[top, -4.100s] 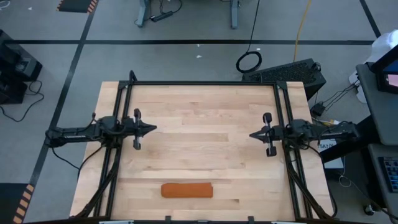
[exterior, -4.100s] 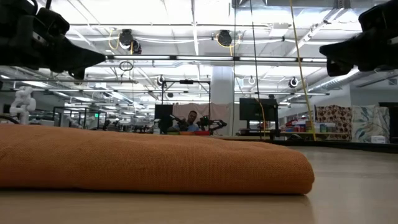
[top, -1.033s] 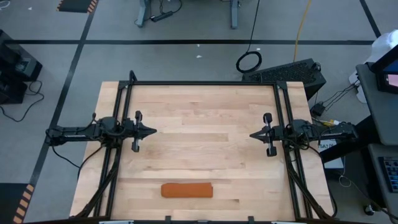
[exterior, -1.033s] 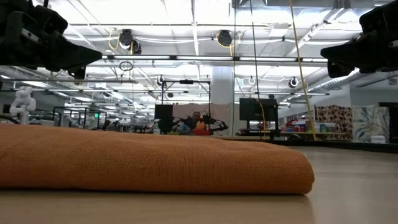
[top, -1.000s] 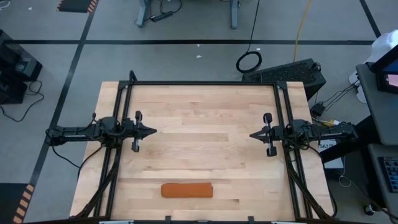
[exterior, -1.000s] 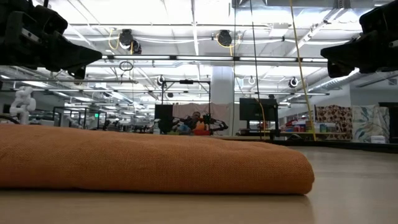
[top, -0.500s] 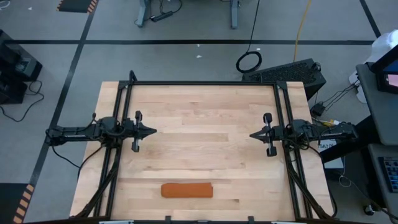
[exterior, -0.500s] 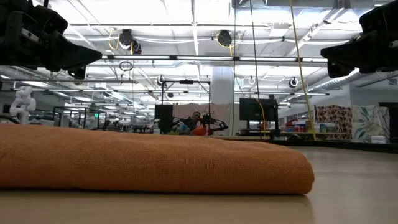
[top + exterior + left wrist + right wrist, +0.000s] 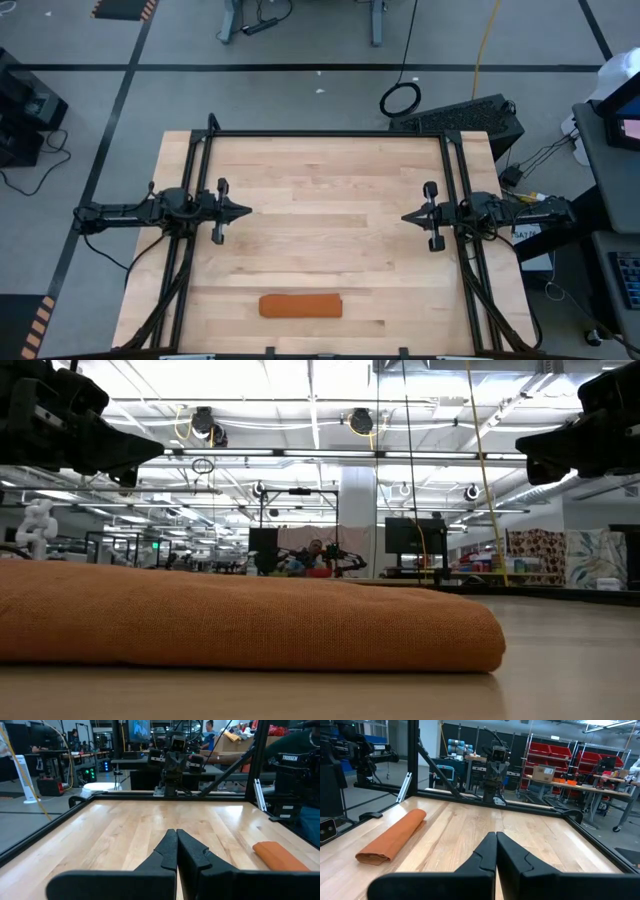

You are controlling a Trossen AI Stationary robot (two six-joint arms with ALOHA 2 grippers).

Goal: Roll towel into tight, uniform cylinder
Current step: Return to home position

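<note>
The rust-orange towel [image 9: 301, 305] lies rolled into a flattened cylinder near the table's near edge, its long side on the wood; it fills the low view's foreground [image 9: 240, 620] and shows in both wrist views [image 9: 278, 855] [image 9: 395, 841]. My left gripper [image 9: 246, 210] hovers shut at the table's left side, pointing level toward the right. My right gripper [image 9: 405, 216] hovers shut at the right side, pointing level toward the left. Both are far from the towel, with nothing between their fingers [image 9: 176, 842] [image 9: 496, 845].
A black metal frame [image 9: 325, 133] runs along the far edge and both sides of the wooden table [image 9: 330, 250]. Beyond the table are lab desks, shelves and a person far off [image 9: 318, 552].
</note>
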